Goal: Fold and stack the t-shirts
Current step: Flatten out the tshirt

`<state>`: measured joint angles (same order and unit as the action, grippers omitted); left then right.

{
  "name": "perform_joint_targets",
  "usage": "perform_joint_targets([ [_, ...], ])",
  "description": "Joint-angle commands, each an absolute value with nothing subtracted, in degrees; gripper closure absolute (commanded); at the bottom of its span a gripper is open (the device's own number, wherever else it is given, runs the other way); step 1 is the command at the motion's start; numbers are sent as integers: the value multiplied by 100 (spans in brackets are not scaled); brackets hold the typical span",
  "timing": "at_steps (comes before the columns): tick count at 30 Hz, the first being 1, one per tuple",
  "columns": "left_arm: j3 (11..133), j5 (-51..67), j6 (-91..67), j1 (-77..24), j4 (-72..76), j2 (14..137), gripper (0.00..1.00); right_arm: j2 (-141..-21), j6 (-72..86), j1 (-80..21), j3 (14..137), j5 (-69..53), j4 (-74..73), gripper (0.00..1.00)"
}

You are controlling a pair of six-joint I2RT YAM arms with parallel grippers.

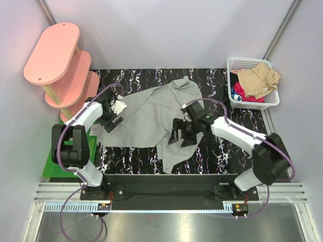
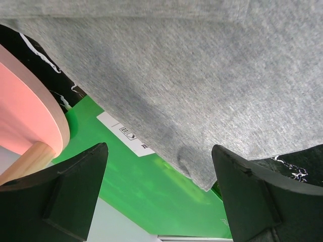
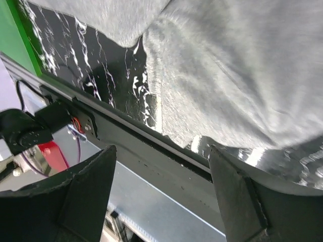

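Observation:
A heather grey t-shirt (image 1: 146, 118) lies crumpled across the black marbled table (image 1: 217, 156). My left gripper (image 1: 112, 124) is open and empty over the shirt's left edge; in the left wrist view the grey cloth (image 2: 202, 85) ends in a corner (image 2: 202, 176) between the wide-apart fingers. My right gripper (image 1: 180, 138) is open and empty over the shirt's right part, which hangs to the table's front edge (image 3: 227, 85). Tan (image 1: 260, 78), red (image 1: 245, 93) and blue (image 1: 235, 94) shirts lie in the basket.
A white lattice basket (image 1: 250, 63) stands at the back right. A pink tiered shelf (image 1: 55, 55) stands at the back left. A green mat (image 2: 151, 186) with a white label (image 2: 126, 136) lies off the table's left side. A black rail (image 1: 166, 179) runs along the front.

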<state>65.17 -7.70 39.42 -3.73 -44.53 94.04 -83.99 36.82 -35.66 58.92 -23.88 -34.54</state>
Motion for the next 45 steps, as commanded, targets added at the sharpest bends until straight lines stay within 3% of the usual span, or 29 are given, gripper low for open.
perform_joint_targets([
  [1,6758,-712,4043,-387,-4491,9395,11,-8964,3955,-4007,5977,-2847,-2664,19],
  [19,6768,-563,4228,-211,-4237,9870,12,-9615,3770,-4535,4904,-3111,-2602,20],
  [26,6794,-615,4263,-211,-4035,10414,12,-9827,3832,-4535,5080,-3111,-2593,22],
  [33,6689,-580,4245,-202,-3841,10652,12,-8772,3885,-4535,5764,-3331,-3251,20],
  [45,6522,-659,4324,-132,-3700,10573,12,-10141,3288,-4535,6460,-3042,-3313,20],
])
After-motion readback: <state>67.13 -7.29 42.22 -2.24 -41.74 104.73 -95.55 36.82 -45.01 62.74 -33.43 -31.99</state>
